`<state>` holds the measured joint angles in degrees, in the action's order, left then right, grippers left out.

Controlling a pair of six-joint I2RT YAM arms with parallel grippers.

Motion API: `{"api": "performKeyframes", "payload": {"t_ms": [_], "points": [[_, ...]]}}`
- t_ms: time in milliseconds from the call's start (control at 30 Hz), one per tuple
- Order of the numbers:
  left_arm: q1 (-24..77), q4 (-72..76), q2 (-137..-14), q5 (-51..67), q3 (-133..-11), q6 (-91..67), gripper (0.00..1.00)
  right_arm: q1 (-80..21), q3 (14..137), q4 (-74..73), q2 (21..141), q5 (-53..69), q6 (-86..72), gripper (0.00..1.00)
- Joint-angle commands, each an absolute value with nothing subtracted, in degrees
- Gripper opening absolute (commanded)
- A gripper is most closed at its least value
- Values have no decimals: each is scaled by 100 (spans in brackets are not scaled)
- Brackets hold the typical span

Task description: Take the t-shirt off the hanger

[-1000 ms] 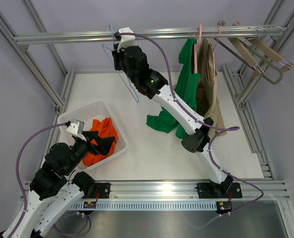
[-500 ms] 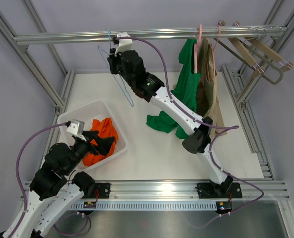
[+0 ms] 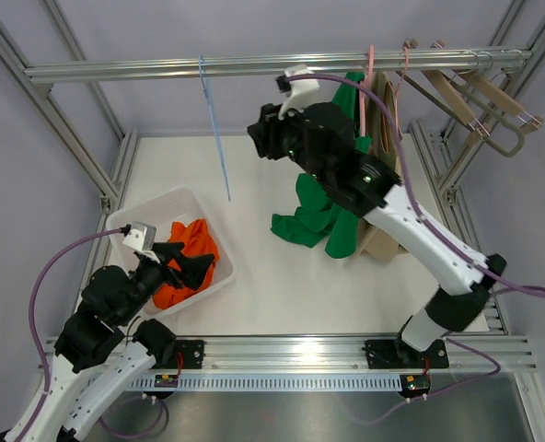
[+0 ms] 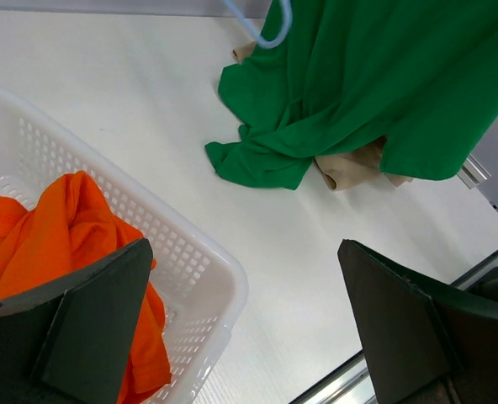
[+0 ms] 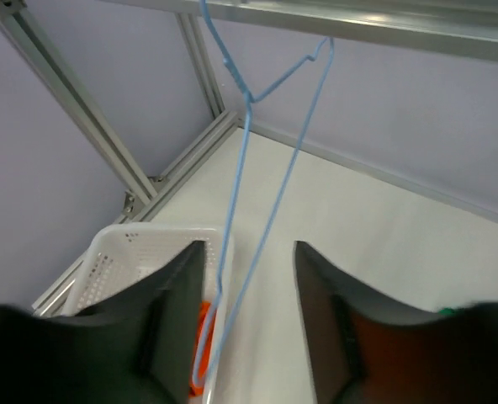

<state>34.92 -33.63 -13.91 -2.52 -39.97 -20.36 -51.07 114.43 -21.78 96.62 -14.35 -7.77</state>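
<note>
An empty blue wire hanger [image 3: 215,129] hangs by its hook from the top rail [image 3: 116,69]. In the right wrist view the hanger [image 5: 236,168] hangs free, out beyond the fingertips. My right gripper [image 3: 259,138] [image 5: 247,252] is open and holds nothing, to the right of the hanger. An orange t-shirt [image 3: 191,238] [image 4: 55,227] lies in the white basket [image 3: 162,198] [image 4: 215,278]. My left gripper [image 3: 191,262] [image 4: 245,252] is open and empty above the basket's right corner.
A green t-shirt [image 3: 309,216] [image 4: 358,84] hangs from a pink hanger [image 3: 371,64], its hem pooled on the table. Beside it is a tan garment [image 3: 388,115]. Wooden hangers [image 3: 475,97] hang at the rail's right end. Frame posts stand at the corners.
My right gripper has opened and let go of the blue hanger, which now hangs on the rail. The right arm has drawn back to the right. The left arm has not moved.
</note>
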Motion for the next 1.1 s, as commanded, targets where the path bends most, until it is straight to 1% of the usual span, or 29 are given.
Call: {"api": "performKeyframes", "payload": {"t_ms": [0, 67, 133, 167, 200, 267, 300, 400, 433, 533, 700, 867, 1067], "points": [[3472, -2918, -1450, 280, -4148, -2100, 99, -4896, 10847, -2573, 8494, -1975, -668, 43], [3472, -2778, -1529, 588, -4201, -2127, 99, -4695, 10451, -2776, 8105, -2170, -677, 30], [3472, -2707, -1669, 755, -4280, -2101, 99, -4255, 10223, -3075, 7657, -2320, -756, 28], [3472, -2690, -1687, 773, -4298, -2048, 99, -4097, 10213, -3189, 7568, -2373, -756, 29], [3472, -2663, -1722, 782, -4289, -2022, 99, -3809, 10239, -3478, 7489, -2425, -756, 33], [3472, -2637, -1784, 756, -4228, -1943, 99, -3526, 10397, -3717, 7523, -2365, -721, 38], [3472, -2628, -1784, 747, -4184, -1934, 99, -3289, 10458, -3892, 7628, -2182, -703, 44], [3472, -2566, -1740, 712, -3982, -1968, 99, -3015, 10792, -4287, 7944, -1829, -546, 48], [3480, -2575, -1740, 782, -3973, -1951, 99, -2919, 11037, -4402, 8058, -1802, -449, 52], [3472, -2575, -1731, 765, -3964, -1960, 99, -2708, 11459, -4632, 8367, -1521, -396, 54], [3472, -2566, -1863, 861, -3981, -1969, 99, -2417, 12049, -4904, 8911, -1485, -299, 53], [3472, -2566, -1846, 879, -3973, -1969, 99, -2294, 12410, -5027, 9246, -1740, -255, 44], [3472, -2558, -1846, 896, -3973, -1978, 99, -2294, 12559, -5124, 9571, -1933, -220, 39]]}}
